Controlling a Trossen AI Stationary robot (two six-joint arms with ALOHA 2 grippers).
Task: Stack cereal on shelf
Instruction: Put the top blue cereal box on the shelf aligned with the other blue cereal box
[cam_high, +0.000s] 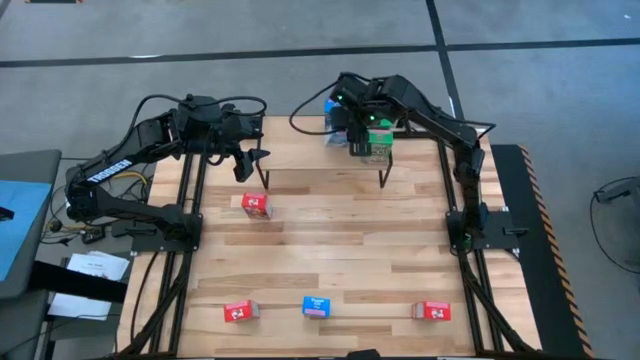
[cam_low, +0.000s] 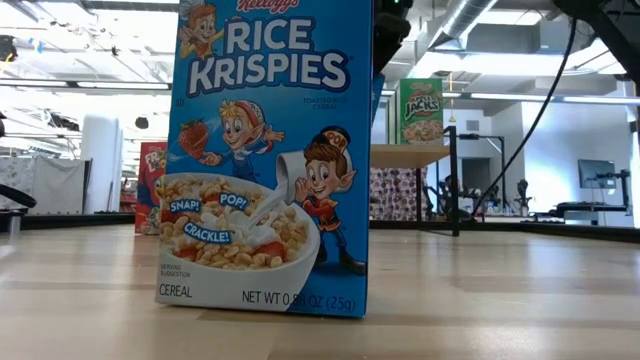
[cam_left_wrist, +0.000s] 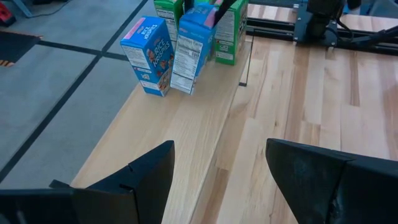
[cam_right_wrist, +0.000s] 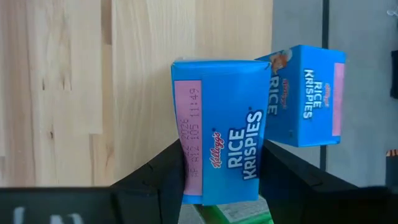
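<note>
Right gripper (cam_right_wrist: 221, 186) is seen closed about a blue Rice Krispies box (cam_right_wrist: 221, 134), its two dark fingers pressed against the box's opposite sides, over the shelf (cam_high: 300, 150) at about one o'clock on the table (cam_high: 330, 255). Beside the held box a green box (cam_high: 377, 150) appears to be standing, though the contact between them is hard to judge. A second blue box (cam_right_wrist: 303, 96) stands just beside it on the shelf. For the placement to go well, the held box should be kept square to the boxes beside it and lowered gently until it is fully supported, and only then released, so that nothing is toppled. The right arm is reached forward from the table's three o'clock edge, wrist bent downward.

Left gripper (cam_left_wrist: 217, 174) is held part open and empty at eleven o'clock, above the shelf's left end. Red boxes (cam_high: 256, 205) and a lone blue box (cam_high: 317, 306) wait on the table towards six o'clock.
</note>
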